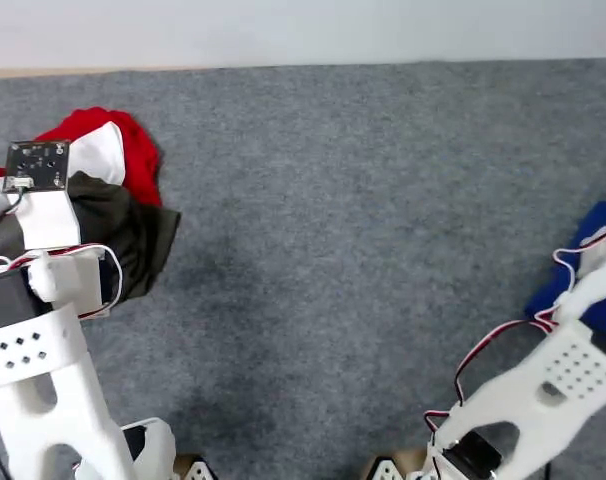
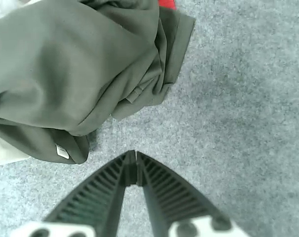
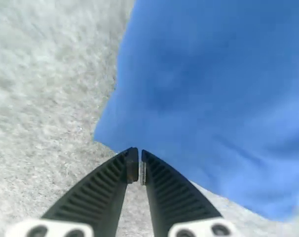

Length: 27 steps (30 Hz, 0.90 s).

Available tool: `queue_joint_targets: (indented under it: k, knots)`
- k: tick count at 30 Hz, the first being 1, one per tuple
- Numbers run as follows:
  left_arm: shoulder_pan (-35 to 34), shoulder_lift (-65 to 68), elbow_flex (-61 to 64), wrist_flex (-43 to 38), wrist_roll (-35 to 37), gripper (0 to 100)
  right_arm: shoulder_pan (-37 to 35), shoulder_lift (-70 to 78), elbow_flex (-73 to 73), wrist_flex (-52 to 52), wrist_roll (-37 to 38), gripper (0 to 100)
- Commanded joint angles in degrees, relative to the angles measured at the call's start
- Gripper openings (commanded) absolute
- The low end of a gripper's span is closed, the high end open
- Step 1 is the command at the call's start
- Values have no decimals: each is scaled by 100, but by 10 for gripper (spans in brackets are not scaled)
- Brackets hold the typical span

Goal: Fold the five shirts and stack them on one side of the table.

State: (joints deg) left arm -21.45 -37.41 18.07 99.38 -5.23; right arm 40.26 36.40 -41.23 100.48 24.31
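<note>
Left claw (image 2: 135, 165): closed tip to tip, empty, poised over bare grey worktop (image 2: 248, 98).

Dark olive shirt (image 2: 75, 74): crumpled and unfolded, just ahead of the left claw, clear of its tips.

Red shirt (image 1: 138, 155) and white cloth (image 1: 105, 150): bunched in the same heap, beyond the olive one.

Right claw (image 3: 136, 163): closed, empty, tips at the near edge of the blue shirt (image 3: 213, 94).

Blue shirt: flat and smooth ahead of the right claw; possibly folded, cannot tell.

Progress, by judgement: early. No stack formed; heap ahead of the left claw wholly unfolded. Number of garments in it: cannot tell.
</note>
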Motion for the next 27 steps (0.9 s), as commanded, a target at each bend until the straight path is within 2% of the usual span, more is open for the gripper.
queue_joint_targets:
  k: [1, 5, 11, 16, 20, 23, 27]
  knots:
    - [-26, -132, -31, 114, -44, 8, -101, -1262, 9, 242, 70, 10]
    - [-44, -105, -40, 114, -70, 22, -374, -2316, 993, 251, 70, 10]
    - [-299, -88, -40, 35, -615, 155, -611, -4180, 3279, 242, 70, 10]
    - [-782, -79, 154, -53, -1626, 191, -725, -5578, 5011, 233, 79, 10]
    - [-1380, -79, 426, -563, -2611, 192, -752, -6440, 6048, 233, 79, 10]
    - [-1776, -79, 699, -1336, -3165, 193, -752, -6844, 6593, 233, 70, 10]
    - [-1899, 246, 963, -2145, -3648, 193, -752, -7257, 6963, 233, 62, 10]
